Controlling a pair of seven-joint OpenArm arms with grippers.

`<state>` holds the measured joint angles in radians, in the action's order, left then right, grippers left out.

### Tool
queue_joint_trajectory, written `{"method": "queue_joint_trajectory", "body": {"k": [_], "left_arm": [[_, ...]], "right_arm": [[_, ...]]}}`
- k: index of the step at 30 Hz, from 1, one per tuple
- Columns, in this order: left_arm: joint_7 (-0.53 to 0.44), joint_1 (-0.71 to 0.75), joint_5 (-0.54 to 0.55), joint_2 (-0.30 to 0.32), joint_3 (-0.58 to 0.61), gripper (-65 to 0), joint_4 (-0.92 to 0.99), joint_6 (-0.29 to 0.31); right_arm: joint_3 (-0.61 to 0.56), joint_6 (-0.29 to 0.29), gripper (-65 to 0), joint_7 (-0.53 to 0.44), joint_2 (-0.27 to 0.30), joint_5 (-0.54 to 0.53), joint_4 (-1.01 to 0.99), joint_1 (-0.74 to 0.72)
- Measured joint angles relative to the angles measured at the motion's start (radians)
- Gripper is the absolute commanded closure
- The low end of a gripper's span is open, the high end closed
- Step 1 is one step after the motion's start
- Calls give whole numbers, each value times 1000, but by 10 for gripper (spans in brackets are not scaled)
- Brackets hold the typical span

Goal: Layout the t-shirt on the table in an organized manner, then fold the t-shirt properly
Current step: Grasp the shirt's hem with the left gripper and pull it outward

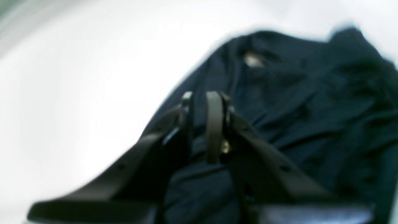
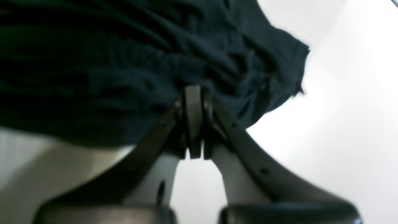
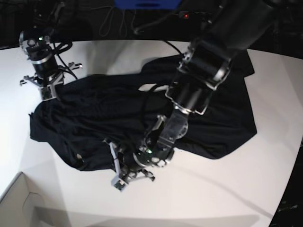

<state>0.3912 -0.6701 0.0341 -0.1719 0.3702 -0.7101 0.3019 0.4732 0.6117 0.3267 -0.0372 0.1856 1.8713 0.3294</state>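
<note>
The t-shirt (image 3: 142, 118), plain black, lies spread but rumpled across the middle of the white surface (image 3: 213, 194), w/ many creases and folds. Its wide body runs from the base view's left side toward the far right, where a part reaches near the surface's back edge. A pale tag (image 1: 253, 59) shows at the neck area in the left wrist view.

Left gripper (image 1: 202, 102) sits over the shirt's near edge in the base view, at the lower middle of the cloth. In the left wrist view its jaws stand close w/ a narrow gap between them, dark cloth right under and around them; whether they pinch fabric, can't tell, view is blurred. The left arm (image 3: 203, 71) reaches in from the base view's upper right, crossing over the shirt.

Right gripper (image 2: 193, 121) is above the shirt's far left corner in the base view. Its jaws are pressed together, and in the right wrist view they meet over the cloth's edge, empty and well above the t-shirt. A sleeve-like flap hangs out to the right of the jaws in that view.

Pale cardboard box (image 3: 19, 203) corner sits at the base view's lower left, apart from the shirt. Dark cables lie beyond the surface's back edge.
</note>
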Motion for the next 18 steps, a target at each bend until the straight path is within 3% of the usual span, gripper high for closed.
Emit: {"method": "queue_joint_trajectory", "body": {"k": [3, 5, 9, 15, 18], "left_arm": [[-125, -40, 76, 40, 36, -72, 143, -135], [-203, -45, 159, 44, 45, -76, 201, -175], [-240, -74, 216, 21, 57, -125, 333, -145], [-253, -23, 217, 22, 57, -132, 349, -119], [-307, 19, 229, 58, 57, -132, 342, -94]], "right_arm": [[3, -1, 0, 6, -4, 4, 2, 36], [6, 0, 0, 5, -7, 5, 2, 50], [6, 0, 0, 3, -10, 2, 3, 71], [5, 1, 0, 6, -8, 5, 6, 51], [5, 2, 0, 3, -6, 5, 15, 5]]}}
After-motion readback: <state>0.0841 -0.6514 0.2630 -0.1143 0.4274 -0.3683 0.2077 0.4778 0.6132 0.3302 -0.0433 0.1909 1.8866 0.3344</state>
